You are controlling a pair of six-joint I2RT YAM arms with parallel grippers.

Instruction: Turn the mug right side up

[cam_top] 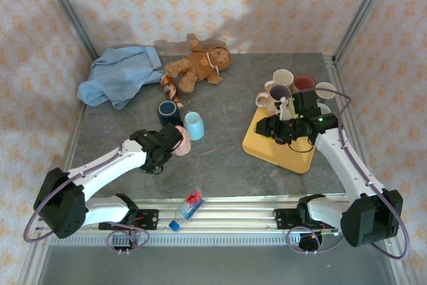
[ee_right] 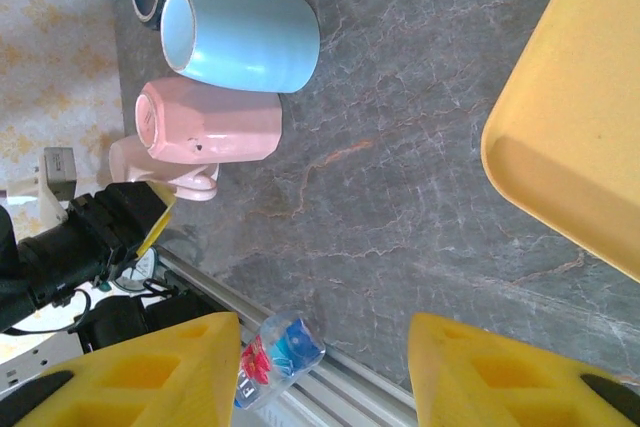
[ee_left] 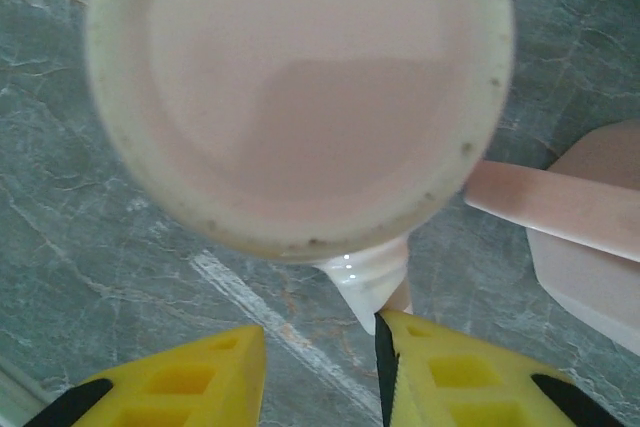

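Grey marbled table [cam_top: 227, 98] w/ patterned wallpaper behind, yellow tray [cam_top: 283, 157] on it. Well left of tray, across bare tabletop, sits pale pink mug [ee_left: 300, 97], round end facing left wrist cam – can't tell if mouth or base. Left claw [ee_left: 320, 335] is at it, fingers parted, not clamped: mug handle [ee_left: 365, 282] lies btwn them, just beside one finger. Also left of tray, next to that mug, second pink mug [ee_right: 215, 132] stands closed end up & light blue mug [ee_right: 245, 42] mouth up. Right claw [ee_right: 322, 332] hangs over tray's left edge, partly open, nothing in it. Several mugs [cam_top: 303, 83] cluster at tray's far end. Teddy [cam_top: 197, 65] & blue cloth [cam_top: 120, 75] lie far left of tray, toward back wall.
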